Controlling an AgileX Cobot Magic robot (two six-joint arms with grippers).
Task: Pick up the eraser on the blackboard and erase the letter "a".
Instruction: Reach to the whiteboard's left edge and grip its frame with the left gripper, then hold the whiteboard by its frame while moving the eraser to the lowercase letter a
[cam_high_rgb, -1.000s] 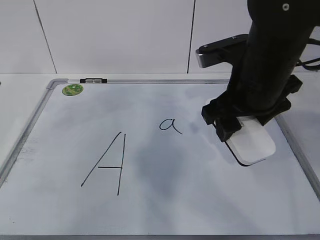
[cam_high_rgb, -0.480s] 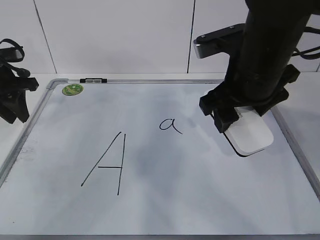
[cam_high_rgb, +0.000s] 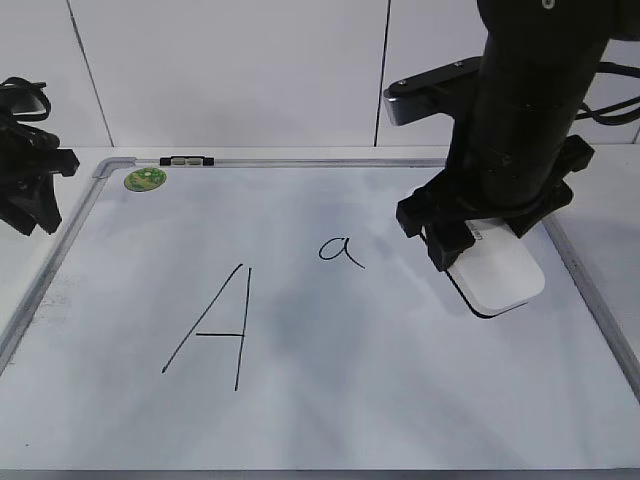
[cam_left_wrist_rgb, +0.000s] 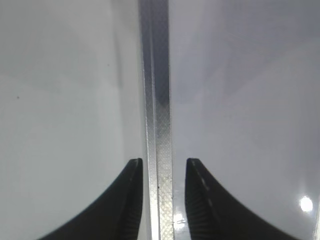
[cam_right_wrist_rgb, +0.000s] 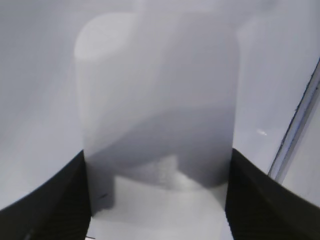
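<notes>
The right arm hid the eraser's far end above the blackboard's right side. The right pincer clamped its sides; the left pincer stood narrowly apart astride the frame.

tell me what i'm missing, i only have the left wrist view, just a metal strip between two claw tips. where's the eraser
Observer: The eraser is in the air above the right part of the whiteboard, and the right claw has a finger on each side of it.
Operator: is the small a wiped yet
Observer: No, the small "a" is whole, to the left of the eraser with bare board between them.
Operator: so where am i
Observer: Your left claw is over the board's left frame, holding nothing.
</notes>
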